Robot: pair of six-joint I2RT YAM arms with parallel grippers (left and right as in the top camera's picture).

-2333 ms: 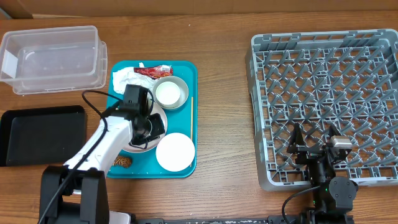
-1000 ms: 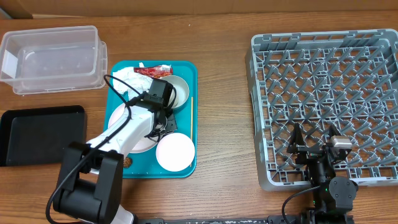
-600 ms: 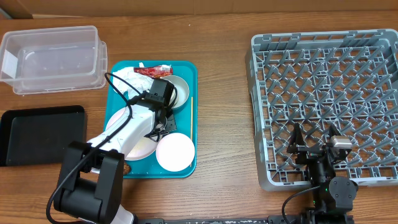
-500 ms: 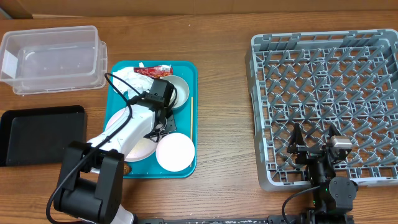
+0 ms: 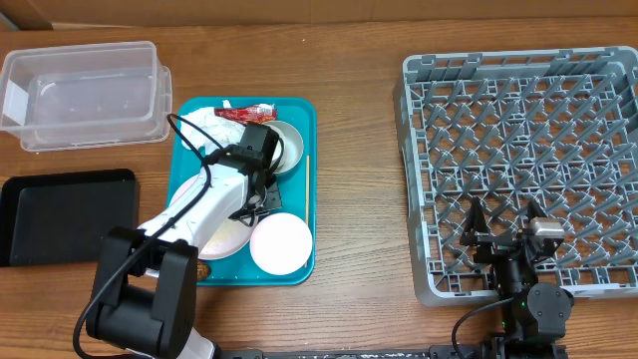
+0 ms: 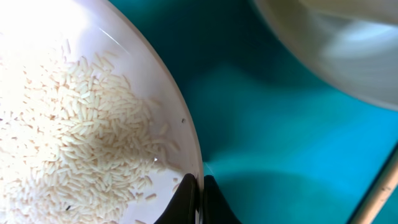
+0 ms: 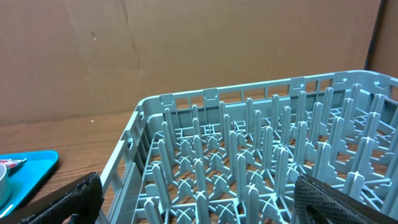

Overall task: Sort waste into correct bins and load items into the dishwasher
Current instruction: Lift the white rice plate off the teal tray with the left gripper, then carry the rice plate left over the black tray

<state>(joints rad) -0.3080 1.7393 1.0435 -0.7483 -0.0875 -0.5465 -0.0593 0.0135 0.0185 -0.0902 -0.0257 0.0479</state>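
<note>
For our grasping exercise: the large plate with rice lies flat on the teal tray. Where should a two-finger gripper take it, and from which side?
By its thin rim, a finger on each side, coming down at the edge nearest the bowl. The large plate is flat and too wide to span, so only the rim fits; the left gripper is shut on it there.

Large plate (image 5: pixel 227 237) half under left arm (image 5: pixel 194 211)
</note>
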